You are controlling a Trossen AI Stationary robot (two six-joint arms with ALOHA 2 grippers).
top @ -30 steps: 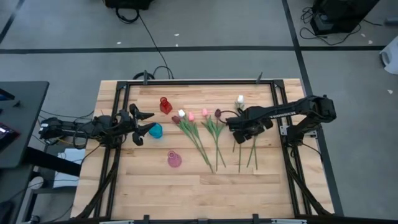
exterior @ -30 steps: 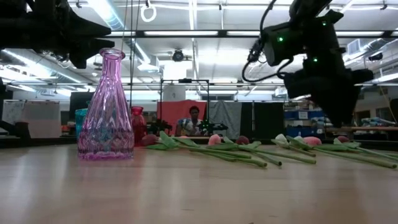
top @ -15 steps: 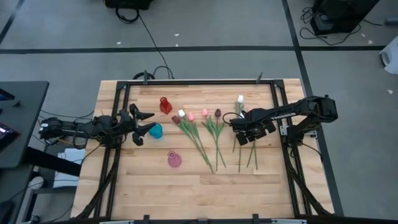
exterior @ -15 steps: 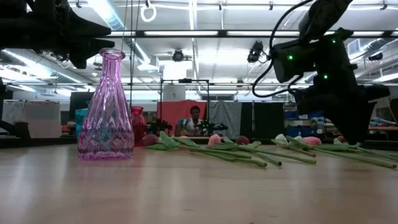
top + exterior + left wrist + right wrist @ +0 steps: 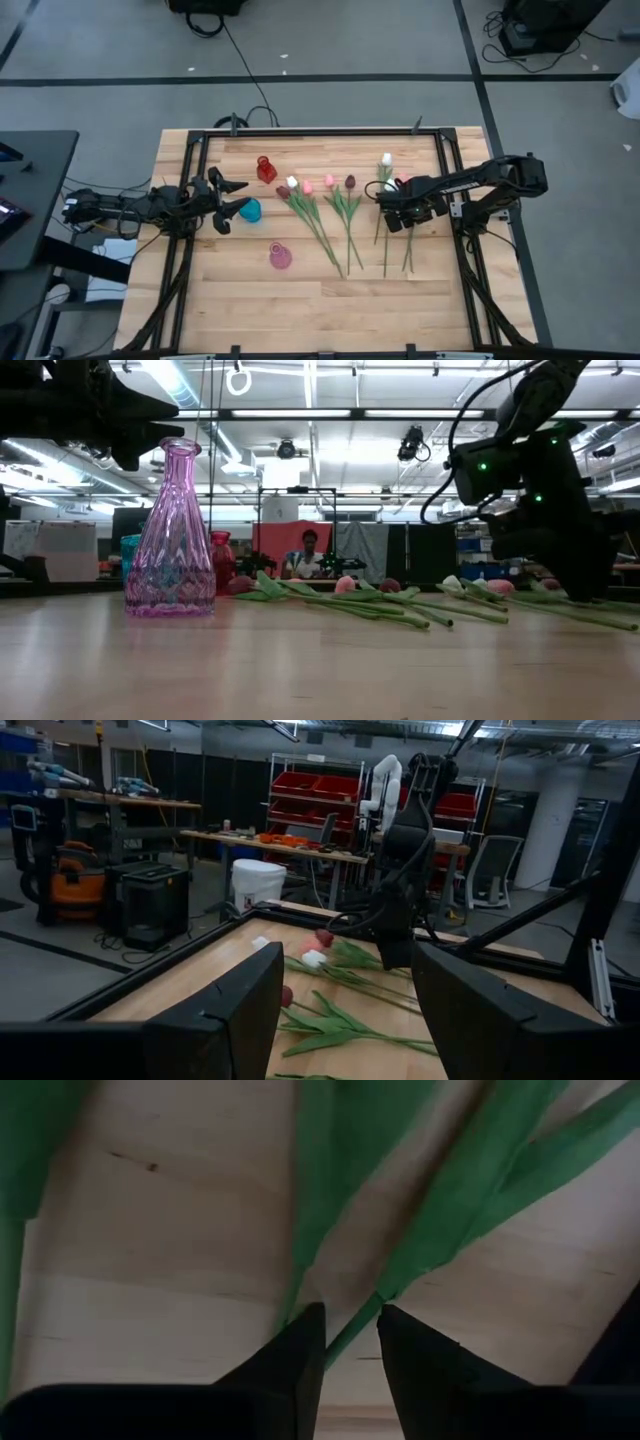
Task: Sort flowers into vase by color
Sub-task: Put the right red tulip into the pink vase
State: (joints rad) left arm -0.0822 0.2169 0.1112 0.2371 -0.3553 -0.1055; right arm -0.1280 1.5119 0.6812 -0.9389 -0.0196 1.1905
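Note:
Several tulips lie flat on the wooden table in two loose groups: one in the middle [image 5: 320, 215], one to the right [image 5: 396, 240]. Their heads point to the far edge, among them a white head [image 5: 386, 160]. A red vase [image 5: 265, 168], a blue vase [image 5: 250, 210] and a pink vase [image 5: 280, 256] stand upright left of them. My right gripper [image 5: 393, 216] is down on the right group, closing on a stem. My left gripper [image 5: 238, 198] hovers open just left of the blue vase and touches nothing. My right gripper comes from above, pointing down, onto the right group of tulips. A thin green stem [image 5: 352, 1332] runs slantwise through the narrow gap between the two fingers [image 5: 300, 1355], not yet pinched at their free ends. The stem and its leaves lie on the table.
Other green stems and leaves [image 5: 330, 1170] lie close around the stem between the fingers. A black frame [image 5: 450, 190] borders the table behind the right arm. Bare wood shows toward the near edge [image 5: 330, 310]. A person sits in the room far behind the table [image 5: 313, 555].
My right gripper has moved a little toward the table's right edge and come down onto the right group of tulips. The flowers, the vases and the left arm have stayed where they were.

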